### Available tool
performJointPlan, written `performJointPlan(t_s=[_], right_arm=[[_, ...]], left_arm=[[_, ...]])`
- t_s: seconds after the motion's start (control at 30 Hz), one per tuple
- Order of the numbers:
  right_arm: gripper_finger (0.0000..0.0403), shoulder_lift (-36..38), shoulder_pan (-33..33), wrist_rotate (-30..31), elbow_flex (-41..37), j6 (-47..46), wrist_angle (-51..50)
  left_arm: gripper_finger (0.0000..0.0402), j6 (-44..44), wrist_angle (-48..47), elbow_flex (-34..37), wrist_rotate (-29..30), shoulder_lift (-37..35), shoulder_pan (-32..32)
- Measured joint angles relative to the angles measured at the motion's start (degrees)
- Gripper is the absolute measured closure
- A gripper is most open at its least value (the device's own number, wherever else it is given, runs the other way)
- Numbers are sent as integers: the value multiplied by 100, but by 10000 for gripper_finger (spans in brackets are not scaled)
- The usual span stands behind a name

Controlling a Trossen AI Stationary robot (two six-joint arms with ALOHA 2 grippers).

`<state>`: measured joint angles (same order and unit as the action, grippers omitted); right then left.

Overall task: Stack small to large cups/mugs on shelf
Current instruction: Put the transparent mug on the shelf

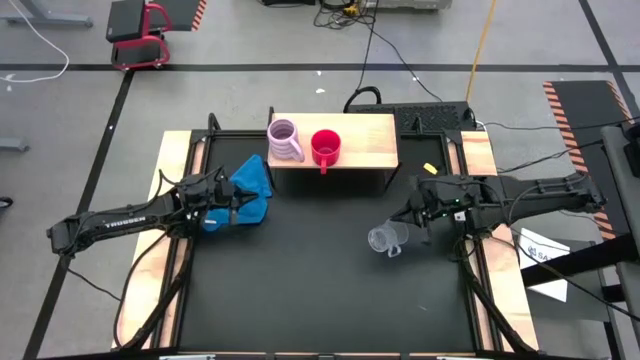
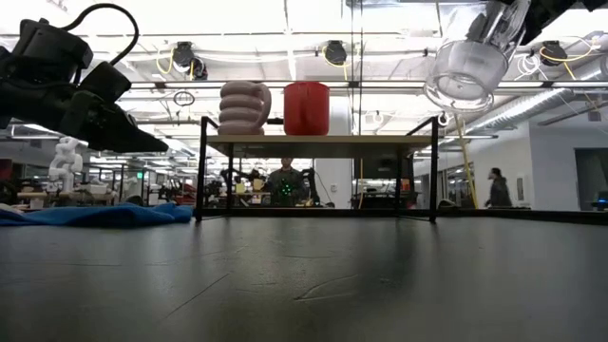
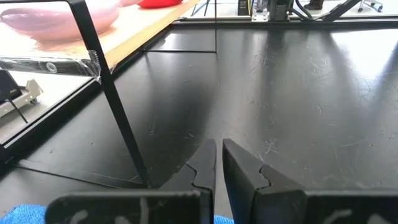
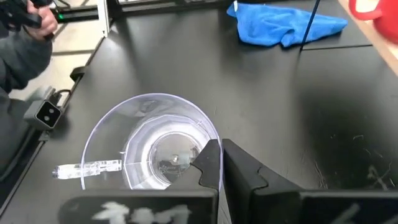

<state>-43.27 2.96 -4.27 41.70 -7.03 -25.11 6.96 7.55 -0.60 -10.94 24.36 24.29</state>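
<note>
The right gripper [image 4: 219, 163] is clamped on the rim of the clear glass cup [image 1: 386, 240], holding it tilted and empty above the table [image 1: 320, 290]. Ahead of it, well apart, the shelf [image 1: 365, 135] carries the lilac-pink mug [image 1: 285, 141] and the red mug [image 1: 326, 148] side by side. The left gripper [image 3: 219, 168] hangs nearly closed, empty, over a blue cloth [image 1: 250, 185], just beside the shelf.
</note>
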Motion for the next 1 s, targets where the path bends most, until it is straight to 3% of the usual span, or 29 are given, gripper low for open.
performJointPlan(t_s=[0.7,1.0], right_arm=[[403,2116,-2,295,-1687,-288,732],[403,2508,0,297,-2108,-382,1046]], left_arm=[[371,-72,173,0,2,0,0],[371,-86,173,0,4,0,0]])
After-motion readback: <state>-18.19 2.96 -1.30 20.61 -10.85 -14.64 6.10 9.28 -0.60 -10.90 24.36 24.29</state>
